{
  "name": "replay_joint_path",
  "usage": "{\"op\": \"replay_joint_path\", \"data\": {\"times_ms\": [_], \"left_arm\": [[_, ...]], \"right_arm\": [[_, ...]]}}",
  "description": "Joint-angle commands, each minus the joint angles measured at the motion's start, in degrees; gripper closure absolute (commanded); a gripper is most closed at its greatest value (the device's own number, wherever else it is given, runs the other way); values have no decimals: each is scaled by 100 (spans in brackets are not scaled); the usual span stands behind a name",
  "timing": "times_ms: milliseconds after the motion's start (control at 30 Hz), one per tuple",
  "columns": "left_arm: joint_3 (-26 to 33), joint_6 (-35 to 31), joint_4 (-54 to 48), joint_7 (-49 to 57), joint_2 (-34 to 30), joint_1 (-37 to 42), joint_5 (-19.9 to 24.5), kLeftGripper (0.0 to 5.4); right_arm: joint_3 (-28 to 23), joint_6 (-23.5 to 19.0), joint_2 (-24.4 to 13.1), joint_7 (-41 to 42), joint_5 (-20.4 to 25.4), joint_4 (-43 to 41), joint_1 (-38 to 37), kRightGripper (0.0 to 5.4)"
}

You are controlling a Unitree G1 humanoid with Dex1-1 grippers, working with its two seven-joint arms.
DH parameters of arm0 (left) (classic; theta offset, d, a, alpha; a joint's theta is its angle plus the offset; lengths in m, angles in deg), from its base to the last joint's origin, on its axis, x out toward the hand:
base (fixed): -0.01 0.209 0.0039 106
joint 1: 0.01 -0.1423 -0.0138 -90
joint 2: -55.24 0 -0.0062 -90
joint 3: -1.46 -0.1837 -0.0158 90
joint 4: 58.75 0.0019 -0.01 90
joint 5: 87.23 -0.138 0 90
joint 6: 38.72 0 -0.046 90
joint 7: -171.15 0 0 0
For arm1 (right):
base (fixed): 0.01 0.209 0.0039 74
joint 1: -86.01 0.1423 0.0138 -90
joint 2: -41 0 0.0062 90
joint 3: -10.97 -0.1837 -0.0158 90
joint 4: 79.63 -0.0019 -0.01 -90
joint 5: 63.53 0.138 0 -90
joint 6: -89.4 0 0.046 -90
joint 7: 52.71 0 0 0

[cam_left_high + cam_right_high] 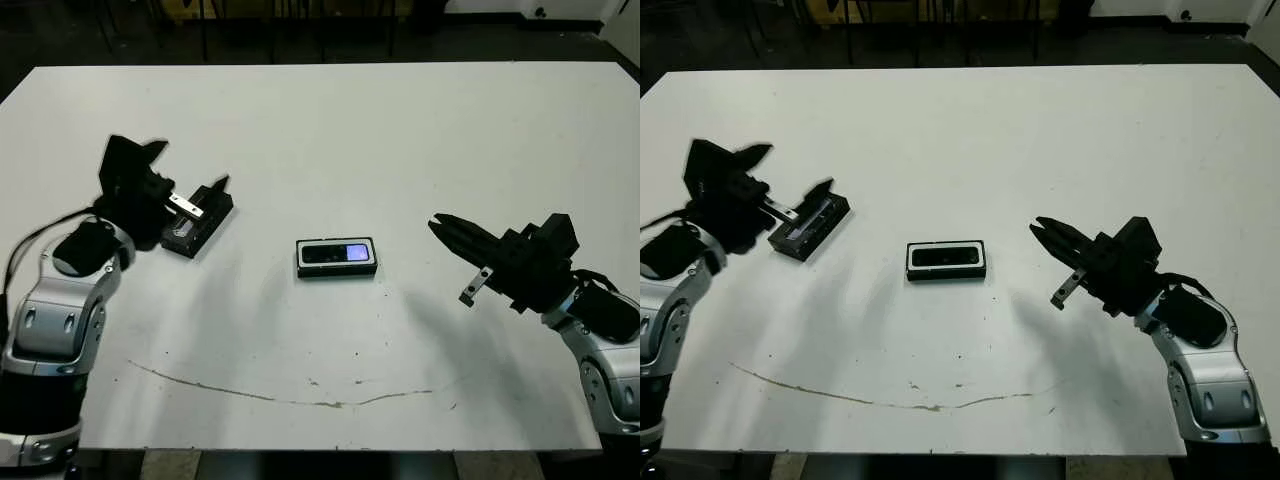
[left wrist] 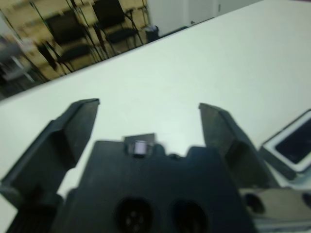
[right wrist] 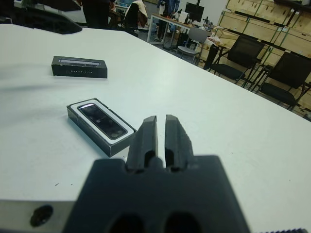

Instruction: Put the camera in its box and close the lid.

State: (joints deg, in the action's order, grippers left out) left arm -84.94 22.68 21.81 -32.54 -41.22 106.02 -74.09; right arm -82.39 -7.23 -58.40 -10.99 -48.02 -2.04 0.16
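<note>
- Black fingers of the left gripper are spread wide, holding nothing; gripper sits at the near end of the lid, w/ one finger tip over it; well above, not touching.
- Right gripper has its fingers pressed together, empty; hangs over bare table, well apart from the box on its left side.
- Lid lies flat on the table's left part, window strip up, at an angle; well apart from the box.
- Camera already lies in the box at table centre, bluish panel lit; white lining shows around it.
- Step in hand, as I judge it: camera seated, lid pick-up under way; box not yet closed.
- Next move calls for: left fingers to straddle the lid across its narrow width, pinch, lift, carry to the box; turn it to match the box's long axis, lower square; right gripper could steady the box wall.
</note>
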Motion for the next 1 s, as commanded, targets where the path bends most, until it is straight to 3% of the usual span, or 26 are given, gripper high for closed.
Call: {"op": "replay_joint_path", "data": {"times_ms": [33, 167, 433, 567, 667, 867, 1000], "left_arm": [[83, -283, 259, -20, 14, 45, 125, 0], [-60, -473, 287, 94, -121, 115, -81, 0], [-640, 211, 478, 630, -411, 79, -1485, 0], [-714, 513, 744, 740, -374, 83, -1814, 0], [-663, 459, 908, 530, -324, 144, -1669, 0], [1, -585, 1095, 97, 143, 333, -437, 0], [83, -757, 1083, 113, 207, 294, -216, 0]], "right_arm": [[45, -39, -75, 24, 12, 140, -9, 540], [65, -68, -55, -25, 5, 174, -24, 540], [85, 17, -53, -7, 7, 241, -65, 540], [79, 117, -36, 23, 21, 328, -77, 540], [81, 160, -41, 7, 8, 351, -97, 540], [65, 206, -77, 9, -6, 311, -102, 540], [73, 435, -68, 18, -67, 414, -87, 540]]}}
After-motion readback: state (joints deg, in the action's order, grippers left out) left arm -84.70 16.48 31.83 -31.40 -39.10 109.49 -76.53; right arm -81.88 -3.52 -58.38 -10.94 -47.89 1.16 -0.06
